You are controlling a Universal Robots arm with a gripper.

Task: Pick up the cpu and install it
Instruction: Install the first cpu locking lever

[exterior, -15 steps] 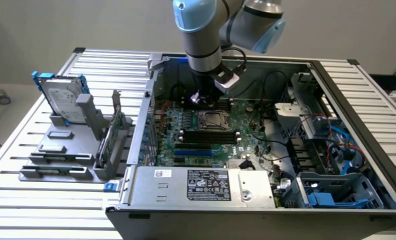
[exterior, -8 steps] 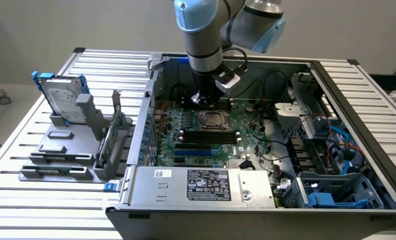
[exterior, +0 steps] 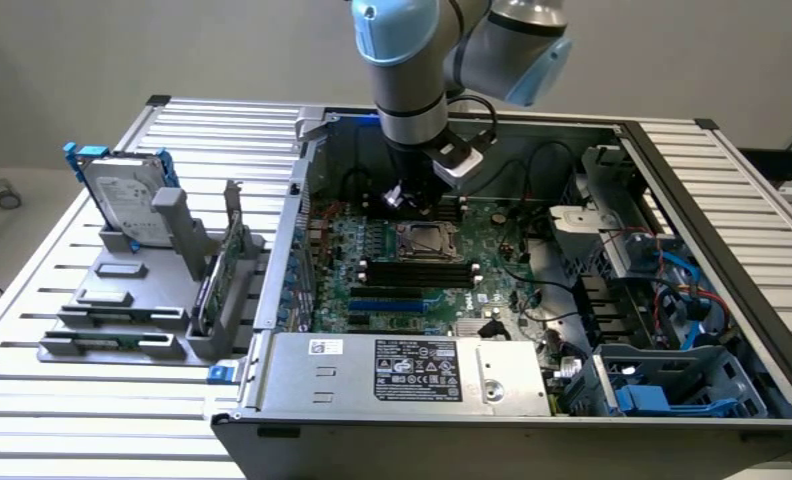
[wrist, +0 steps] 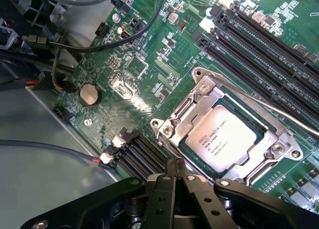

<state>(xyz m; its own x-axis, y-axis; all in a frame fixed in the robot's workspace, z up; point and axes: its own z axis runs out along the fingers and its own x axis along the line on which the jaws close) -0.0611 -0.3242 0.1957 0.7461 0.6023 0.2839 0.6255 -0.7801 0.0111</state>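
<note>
Robot arm reaching into an open computer case; its tool is closed and empty above one cpu seated in the socket.

Exterior view: one arm (exterior: pixel 410 70) holds its tool (exterior: pixel 403 197) over the motherboard (exterior: pixel 423 270); one hard drive (exterior: pixel 123 200) stands outside on the bench (exterior: pixel 49 400). Wrist view: tool (wrist: pixel 175 175) fingers pressed together just beside the cpu (wrist: pixel 219 138), which lies flat inside the socket frame (wrist: pixel 199 97); one coin battery (wrist: pixel 90 94).

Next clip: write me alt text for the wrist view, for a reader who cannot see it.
A small square cpu with a shiny silver-grey metal top sits in its metal socket frame on a green motherboard. The black end effector hangs just beside the socket, shut and holding nothing. Black memory slots, a round coin battery and black cables surround it.
</note>
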